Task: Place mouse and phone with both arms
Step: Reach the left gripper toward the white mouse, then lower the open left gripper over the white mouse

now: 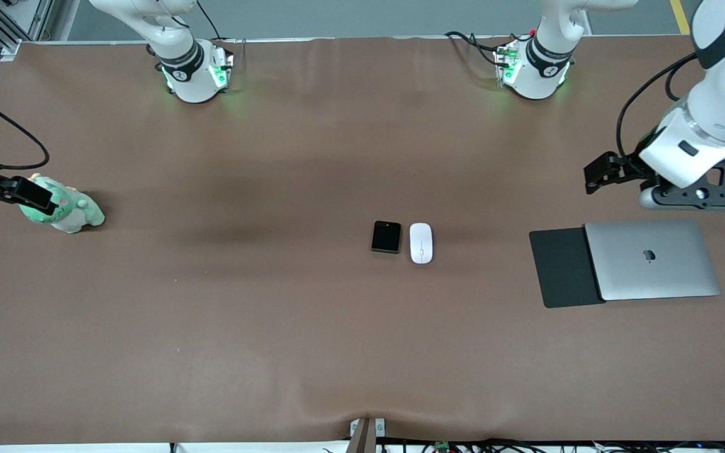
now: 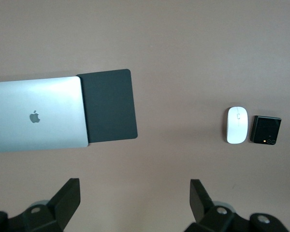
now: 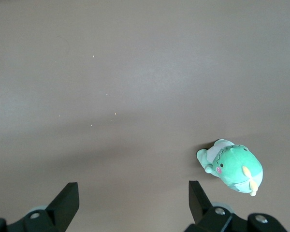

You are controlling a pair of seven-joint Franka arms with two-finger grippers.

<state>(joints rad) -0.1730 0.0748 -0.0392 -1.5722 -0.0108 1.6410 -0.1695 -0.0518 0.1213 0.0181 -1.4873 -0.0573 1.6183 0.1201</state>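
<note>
The white oval mouse (image 1: 421, 243) and the small black phone (image 1: 386, 236) lie side by side, flat on the brown table near its middle. The phone is on the side toward the right arm's end. The left wrist view shows the same mouse (image 2: 237, 124) and phone (image 2: 266, 130). My left gripper (image 1: 696, 196) hangs open and empty over bare table beside the laptop, its fingertips (image 2: 70, 191) wide apart. My right gripper (image 3: 133, 193) is open and empty over the table at the right arm's end, beside a plush toy. Neither gripper touches the mouse or the phone.
A closed silver laptop (image 1: 652, 259) lies partly on a flat black mouse pad (image 1: 564, 267) toward the left arm's end. A green plush toy (image 1: 67, 207) sits at the right arm's end. Cables run along the table edge nearest the front camera.
</note>
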